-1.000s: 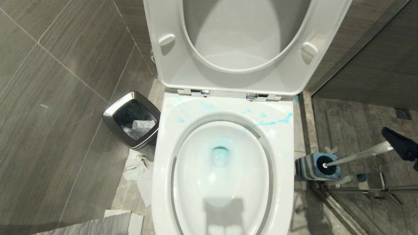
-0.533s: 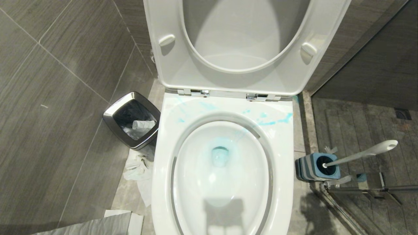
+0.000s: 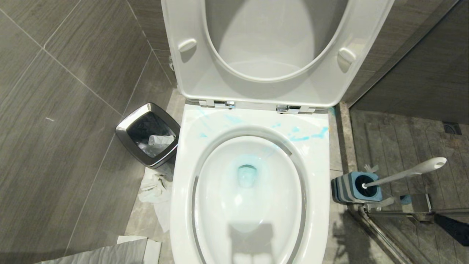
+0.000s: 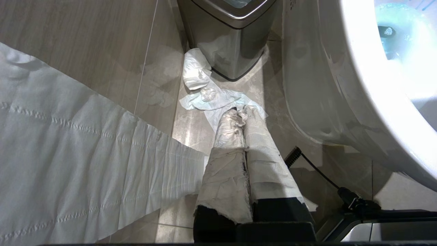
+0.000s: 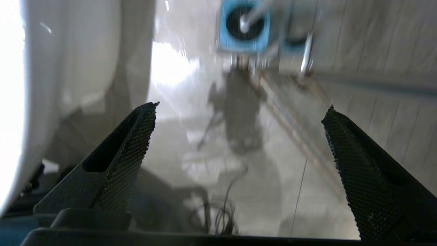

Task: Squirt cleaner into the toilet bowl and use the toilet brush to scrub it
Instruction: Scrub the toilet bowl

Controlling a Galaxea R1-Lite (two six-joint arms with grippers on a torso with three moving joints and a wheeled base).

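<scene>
Take the toilet bowl (image 3: 249, 190) as your landmark: it sits in the middle of your head view with its seat and lid (image 3: 274, 51) tipped up against the wall behind it. Blue cleaner streaks (image 3: 304, 136) lie across the back of its rim, and the water at the drain (image 3: 246, 175) is tinted pale blue.

Your toilet brush (image 3: 403, 174) stands on the floor to the right of the bowl, head down in its blue and grey striped holder (image 3: 351, 189), the white handle leaning away from the bowl. Nothing grips it.

Your right end effector (image 5: 239, 119) is low, right of the bowl and nearer to you than the holder. Its 2 fingers (image 5: 129, 143) stand spread as wide as they go, and nothing is between them. In the head view only a dark part of it (image 3: 452, 227) shows at the right edge.

Your left end effector (image 4: 239, 112) is on the bowl's left side, its paper-wrapped fingers (image 4: 225, 164) pressed together with nothing between them, pointing at crumpled tissue (image 4: 211, 97) on the floor. The steel-rimmed waste bin (image 3: 148, 135) stands just left of the bowl's back, and a strip of white paper (image 4: 78, 164) hangs farther left.
</scene>
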